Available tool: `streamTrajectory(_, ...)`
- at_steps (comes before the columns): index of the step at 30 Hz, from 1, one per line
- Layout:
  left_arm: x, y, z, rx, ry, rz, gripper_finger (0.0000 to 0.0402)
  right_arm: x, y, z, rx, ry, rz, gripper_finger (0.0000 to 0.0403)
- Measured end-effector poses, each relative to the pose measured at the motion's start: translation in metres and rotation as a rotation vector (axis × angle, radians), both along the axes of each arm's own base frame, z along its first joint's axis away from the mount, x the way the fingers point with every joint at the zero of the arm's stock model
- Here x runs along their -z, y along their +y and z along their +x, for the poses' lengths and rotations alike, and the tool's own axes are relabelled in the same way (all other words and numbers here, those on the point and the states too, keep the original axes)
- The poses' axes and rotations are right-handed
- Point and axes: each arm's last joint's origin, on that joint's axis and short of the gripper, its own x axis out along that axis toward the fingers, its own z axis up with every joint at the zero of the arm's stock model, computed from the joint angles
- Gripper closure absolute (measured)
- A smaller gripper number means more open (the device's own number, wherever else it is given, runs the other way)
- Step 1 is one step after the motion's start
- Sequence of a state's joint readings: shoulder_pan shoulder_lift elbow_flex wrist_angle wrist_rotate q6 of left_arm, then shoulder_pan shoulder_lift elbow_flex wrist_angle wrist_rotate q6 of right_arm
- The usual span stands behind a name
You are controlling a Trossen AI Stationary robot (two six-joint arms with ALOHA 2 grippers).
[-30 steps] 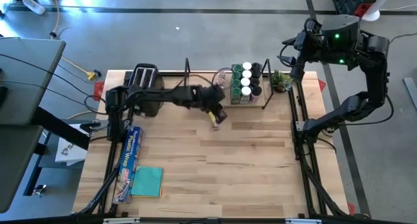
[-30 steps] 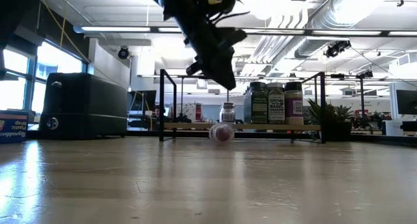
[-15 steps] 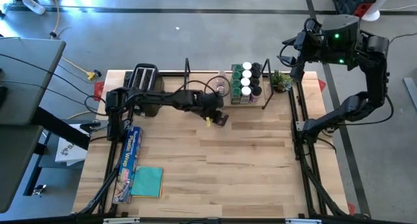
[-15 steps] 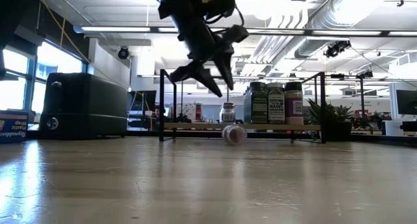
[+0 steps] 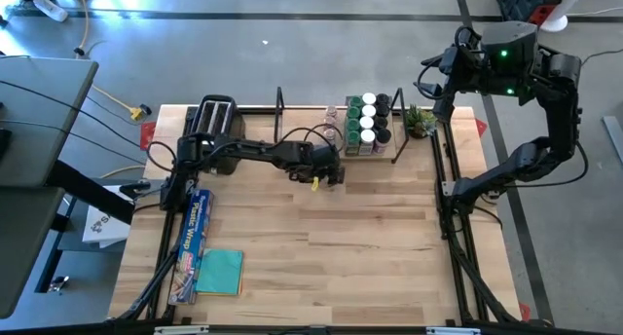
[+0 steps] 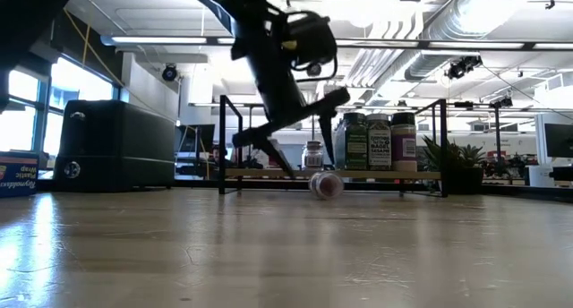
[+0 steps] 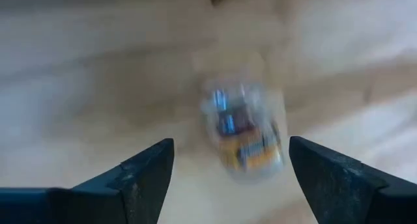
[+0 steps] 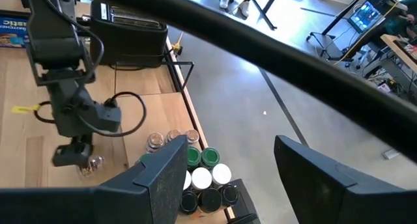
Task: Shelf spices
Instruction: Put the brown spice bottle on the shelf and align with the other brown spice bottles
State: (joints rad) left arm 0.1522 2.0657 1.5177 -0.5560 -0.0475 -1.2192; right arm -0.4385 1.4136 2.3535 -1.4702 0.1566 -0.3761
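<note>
A small clear spice jar [image 6: 327,184] lies on its side on the table, just in front of the shelf [image 6: 269,174]. My left gripper [image 7: 231,168] hangs open over the jar [image 7: 247,136], pointing steeply down with a finger on either side and touching nothing. Green-, white- and dark-lidded jars [image 5: 367,121] stand on the right half of the shelf, with clear ones [image 5: 331,130] beside them. My right gripper [image 8: 231,175] is open and held high beyond the table's far right corner.
A black toaster [image 5: 216,130] stands at the far left, left of the shelf. A plastic wrap box [image 5: 195,240] and a teal cloth [image 5: 220,272] lie along the left edge. A small plant [image 5: 421,119] stands right of the shelf. Bare wood fills the middle and near right.
My left gripper has sunk toward the lying jar, rolled about its own pointing line and opened from shut to wide. The jar has rolled a little along the table toward the right, still on its side in front of the shelf.
</note>
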Motion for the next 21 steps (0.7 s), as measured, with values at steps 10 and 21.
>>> streamTrajectory(10, 0.014, 0.006, 0.006, -0.028, -0.011, 0.019, 0.0103, 0.001, 0.000, 0.000, -0.003, 0.000, 0.014, 0.0178)
streamTrajectory(21, 0.035, 0.000, 0.010, -0.041, 0.034, -0.041, 0.0107, 0.001, 0.000, 0.000, 0.008, -0.010, 0.030, 0.0178)
